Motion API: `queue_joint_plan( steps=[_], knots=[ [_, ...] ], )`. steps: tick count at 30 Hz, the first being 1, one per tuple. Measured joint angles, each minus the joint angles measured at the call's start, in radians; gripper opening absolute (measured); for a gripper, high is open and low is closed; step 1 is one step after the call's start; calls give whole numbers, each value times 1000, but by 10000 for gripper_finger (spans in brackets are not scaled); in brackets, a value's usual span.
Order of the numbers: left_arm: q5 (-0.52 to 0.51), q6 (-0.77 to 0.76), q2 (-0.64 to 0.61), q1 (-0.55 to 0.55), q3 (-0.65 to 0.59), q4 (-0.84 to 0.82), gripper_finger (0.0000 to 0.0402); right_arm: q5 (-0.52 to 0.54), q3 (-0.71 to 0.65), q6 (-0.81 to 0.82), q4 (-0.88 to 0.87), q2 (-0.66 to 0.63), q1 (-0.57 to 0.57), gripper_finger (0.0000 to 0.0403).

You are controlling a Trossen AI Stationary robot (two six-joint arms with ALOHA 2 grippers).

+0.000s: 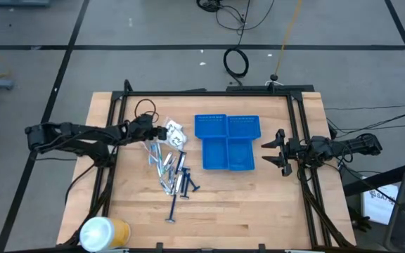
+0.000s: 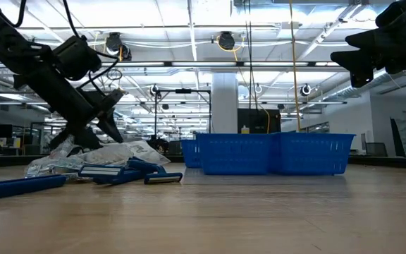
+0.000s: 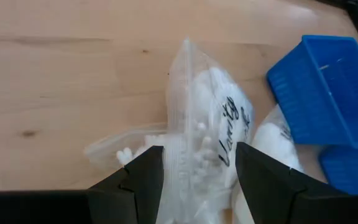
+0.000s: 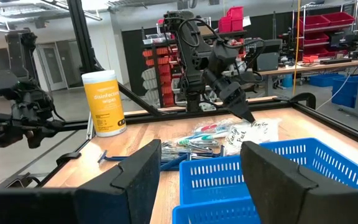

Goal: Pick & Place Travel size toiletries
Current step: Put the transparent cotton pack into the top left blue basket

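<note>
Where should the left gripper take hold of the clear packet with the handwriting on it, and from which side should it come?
Probably at the packet's raised middle fold, coming from above. The plastic lies crumpled on the table with a ridge standing up, and the left gripper is open with one finger on each side of that ridge. The flat edges offer little to pinch. The right gripper waits beside the blue tray.

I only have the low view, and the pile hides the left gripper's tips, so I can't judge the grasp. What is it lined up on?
Observer: The left gripper has its jaws open on either side of a clear packet of white pieces with handwriting on it.
Operator: Is the tray one bin?
Observer: No. From above, the blue tray is divided into several compartments.
Operator: Where is the right arm?
Observer: The right gripper hangs with its jaws open off the tray's right side, apart from it.
</note>
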Motion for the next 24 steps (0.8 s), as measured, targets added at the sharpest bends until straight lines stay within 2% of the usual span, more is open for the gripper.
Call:
queue_joint_plan(
  steps=[4,7,10,12,16,24],
  knots=[
    [0,10,11,0,0,-7,167,0,0,0,0,0,0,208],
    [-4,10,11,0,0,-2,112,0,0,0,0,0,0,208],
    [-31,14,9,0,0,13,38,0,0,0,0,0,0,208],
    [-47,41,-3,0,0,41,11,0,0,0,0,0,0,208],
    [-50,120,-37,-7,0,157,9,0,0,0,0,0,0,208],
    [-64,356,-99,-44,22,489,2,0,0,0,0,0,0,208]
  ],
)
